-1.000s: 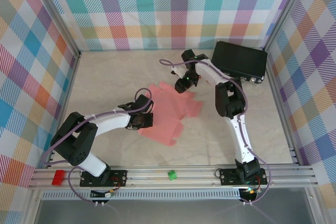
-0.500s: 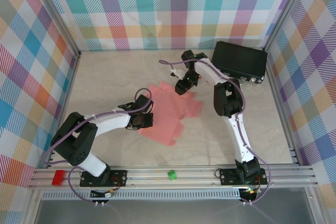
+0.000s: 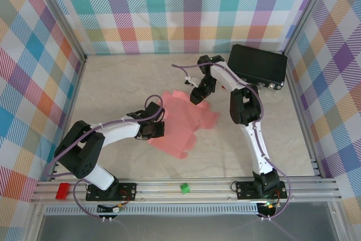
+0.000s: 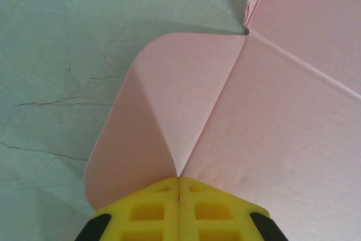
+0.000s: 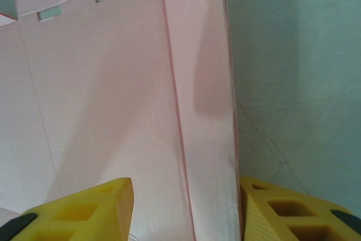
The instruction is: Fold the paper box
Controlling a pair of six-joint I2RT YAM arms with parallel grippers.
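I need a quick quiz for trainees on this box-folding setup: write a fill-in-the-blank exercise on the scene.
The left gripper is ___ on a rounded flap of the paper box. The right gripper is ___, a pink panel between its fingers. The black case sits in the far ___ corner. The small block between the arm bases is ___.
Missing words: shut; open; right; green.

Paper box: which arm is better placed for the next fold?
Right, likely: right gripper open astride an edge strip of the paper box; left gripper shut, resting at a flap's crease.
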